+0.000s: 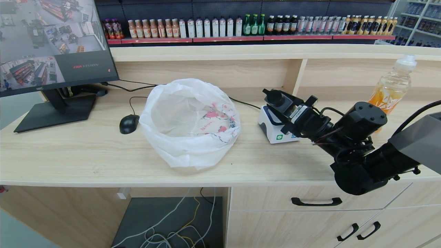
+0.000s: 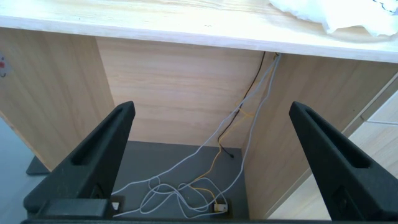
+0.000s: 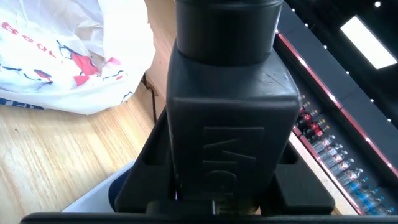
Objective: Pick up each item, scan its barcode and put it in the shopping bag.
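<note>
My right gripper [image 1: 295, 115] is shut on a black bottle-shaped item [image 1: 279, 102] with a round black cap, holding it tilted just above the white and blue barcode scanner [image 1: 270, 130] on the counter. The right wrist view looks along the same black item [image 3: 230, 124], with the shopping bag [image 3: 68, 56] beyond it. The white plastic shopping bag [image 1: 189, 120] stands open in the middle of the counter, left of the scanner. A drink bottle with orange liquid [image 1: 392, 86] stands at the far right. My left gripper [image 2: 211, 162] hangs open below the counter edge, holding nothing.
A monitor [image 1: 51, 44] on its stand and a black mouse [image 1: 129, 124] occupy the counter's left part, with cables behind the bag. A raised wooden shelf [image 1: 241, 51] runs along the back. Drawers [image 1: 317, 201] sit below on the right, loose cables [image 2: 199, 186] in the open bay.
</note>
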{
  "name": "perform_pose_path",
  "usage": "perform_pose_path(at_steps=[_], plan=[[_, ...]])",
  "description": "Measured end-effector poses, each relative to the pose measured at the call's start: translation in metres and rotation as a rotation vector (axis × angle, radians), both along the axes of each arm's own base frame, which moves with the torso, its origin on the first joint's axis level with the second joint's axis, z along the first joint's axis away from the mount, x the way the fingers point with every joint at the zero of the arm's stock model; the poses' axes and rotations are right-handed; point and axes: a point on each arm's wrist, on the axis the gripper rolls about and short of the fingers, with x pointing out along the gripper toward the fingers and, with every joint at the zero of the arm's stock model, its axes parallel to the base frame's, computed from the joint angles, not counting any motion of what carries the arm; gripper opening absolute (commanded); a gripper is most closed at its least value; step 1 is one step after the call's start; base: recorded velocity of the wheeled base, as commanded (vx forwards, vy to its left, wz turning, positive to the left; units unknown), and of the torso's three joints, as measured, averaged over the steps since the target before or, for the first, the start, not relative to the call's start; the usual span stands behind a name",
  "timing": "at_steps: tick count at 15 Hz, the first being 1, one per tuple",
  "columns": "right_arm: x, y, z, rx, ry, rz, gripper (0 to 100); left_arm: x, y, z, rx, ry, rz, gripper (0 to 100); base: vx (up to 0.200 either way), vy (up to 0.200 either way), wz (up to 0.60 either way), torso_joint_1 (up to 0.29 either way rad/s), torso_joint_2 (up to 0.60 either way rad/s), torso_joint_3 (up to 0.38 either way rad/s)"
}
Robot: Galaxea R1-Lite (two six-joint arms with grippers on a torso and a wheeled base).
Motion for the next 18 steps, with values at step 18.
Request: perform_pose_path(at_steps=[18], plan=[[0.0027,-0.0003,0.0025,0.042,0.008,-0.049,0,0.0,0.0,0.0,0.0,0.0,0.0,100,0.0,0.0,0.0,0.0,0.0,0.0]])
